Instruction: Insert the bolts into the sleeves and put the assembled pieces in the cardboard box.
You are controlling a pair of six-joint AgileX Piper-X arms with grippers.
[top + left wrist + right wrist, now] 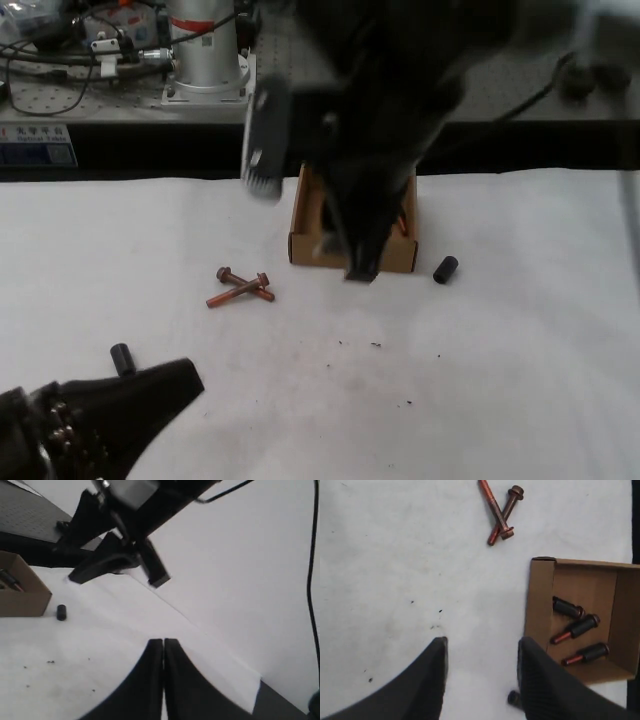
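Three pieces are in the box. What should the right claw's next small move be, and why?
Probably swing the right claw, open and empty, over the two crossed bolts and lower onto one of them. Three assembled pieces already lie in the cardboard box, and these bolts have no sleeves on yet.

A lab: perforated optical bench (100,97), tangled cables (45,62).

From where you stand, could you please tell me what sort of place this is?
Probably a robotics lab: a perforated metal mounting plate with a metal column and cables stands behind the white-covered bench, where loose bolts and a cardboard box lie.
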